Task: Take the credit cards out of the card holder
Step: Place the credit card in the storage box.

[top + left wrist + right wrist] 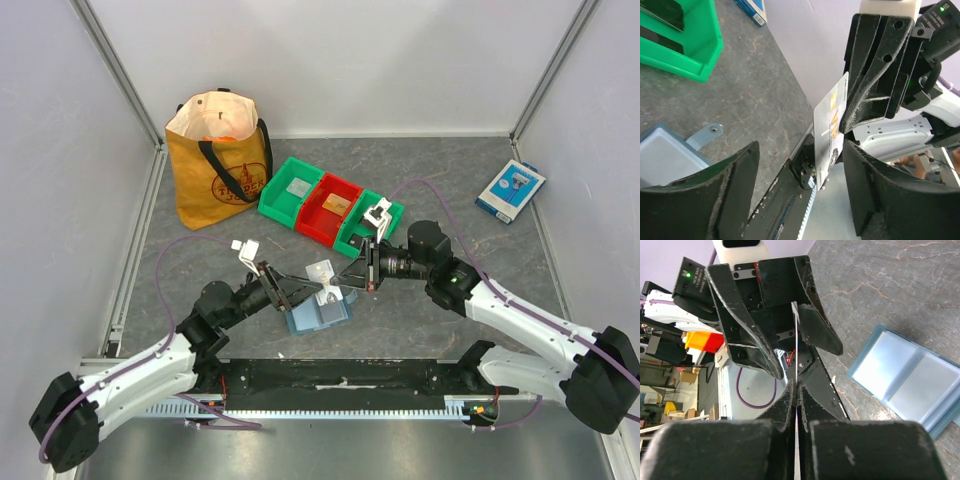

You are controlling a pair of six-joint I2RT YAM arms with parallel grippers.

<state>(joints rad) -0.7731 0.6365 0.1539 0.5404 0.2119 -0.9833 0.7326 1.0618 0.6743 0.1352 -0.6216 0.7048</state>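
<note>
Jaws on the right gripper (pixel 796 390) are pinched tight on the edge of a pale card (pixel 832 130), holding it upright in the air just beside the open blue card holder (pixel 910 380). The left gripper (pixel 801 150) is spread wide, with that card in the gap between its fingers.

High rear overhead; close wrist views (face to face) on one card holder (pixel 910 375).
</note>
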